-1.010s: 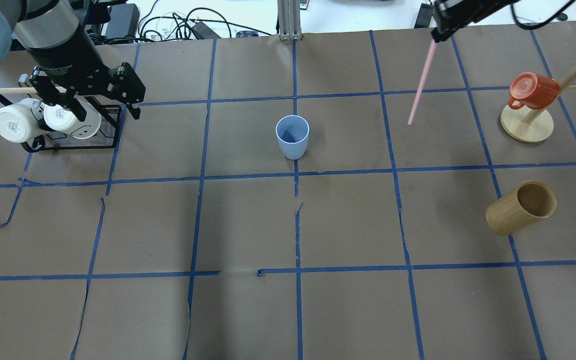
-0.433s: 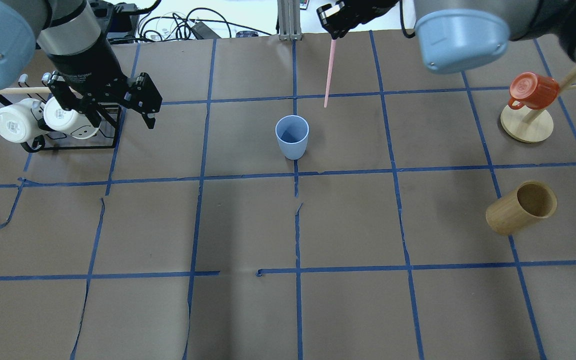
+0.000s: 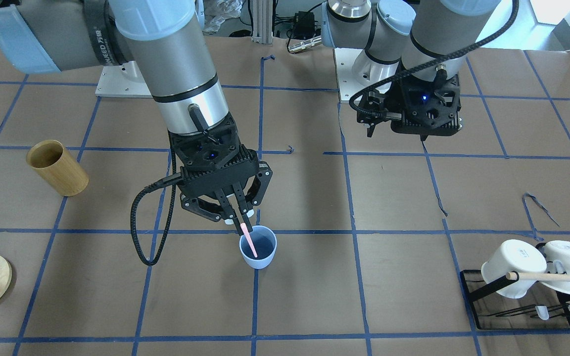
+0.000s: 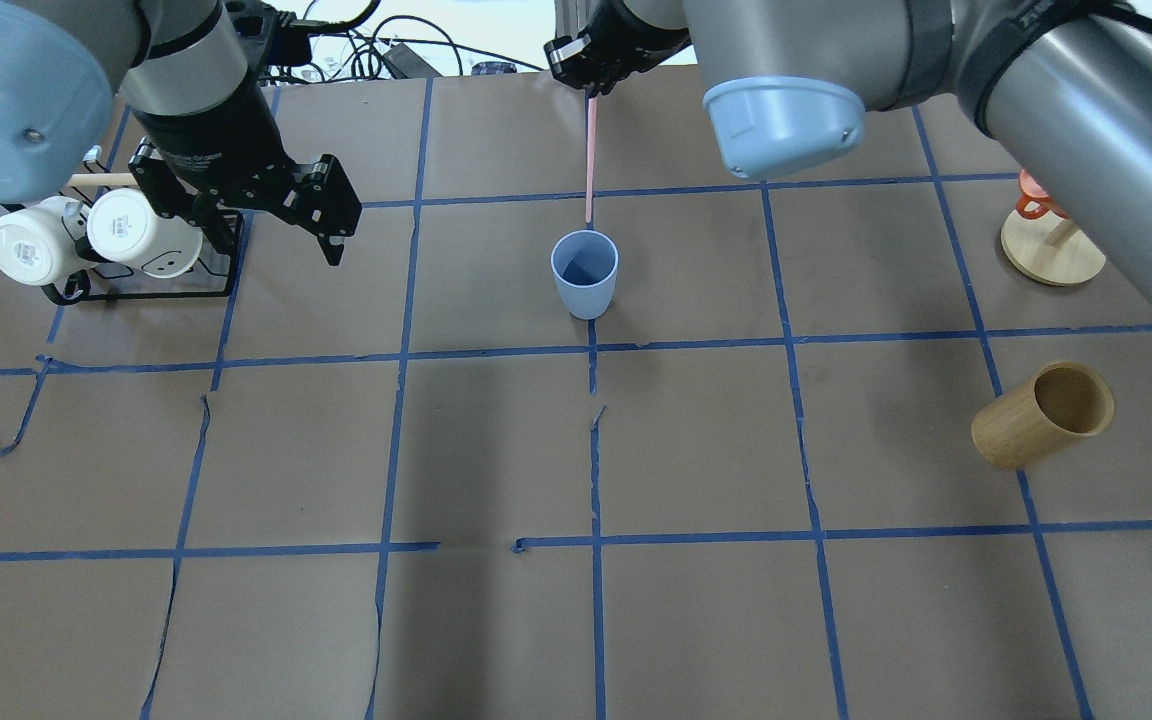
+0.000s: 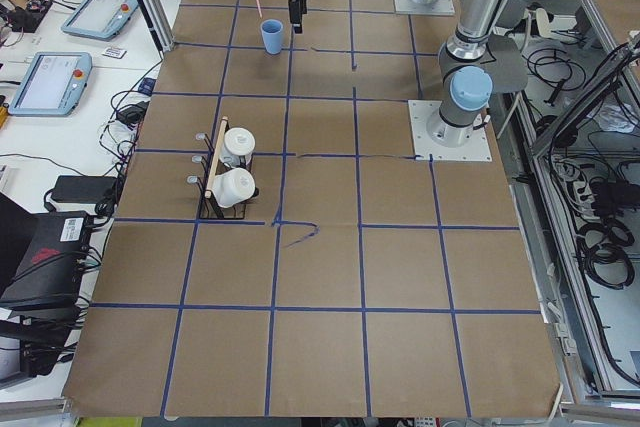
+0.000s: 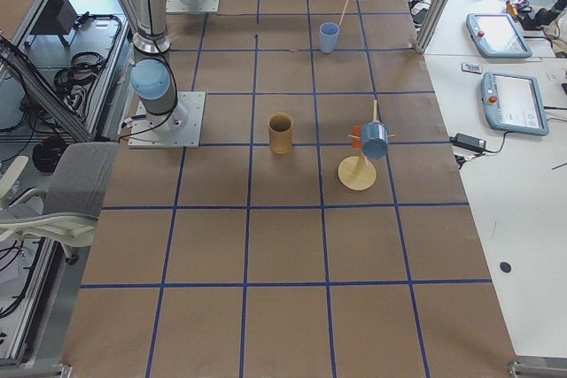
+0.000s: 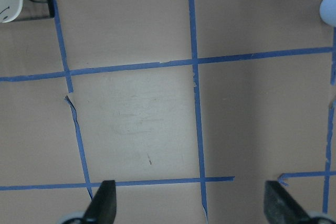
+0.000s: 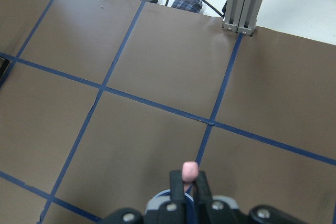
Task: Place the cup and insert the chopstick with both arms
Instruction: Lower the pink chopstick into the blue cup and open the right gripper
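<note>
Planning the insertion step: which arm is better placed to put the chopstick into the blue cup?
Right. The right gripper is shut on the chopstick, hanging it just over the cup's mouth. The left gripper is open, empty, off beside the mug rack.

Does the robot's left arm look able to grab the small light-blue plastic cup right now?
Probably not from above: the right gripper hangs over the cup, holding the thin pink chopstick at its mouth. From the side, the open left gripper has bare table between.

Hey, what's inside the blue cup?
Nothing lies in the cup; its floor shows bare. The chopstick, held by the right gripper, hangs at its mouth; whether the tip is inside, I cannot tell.
</note>
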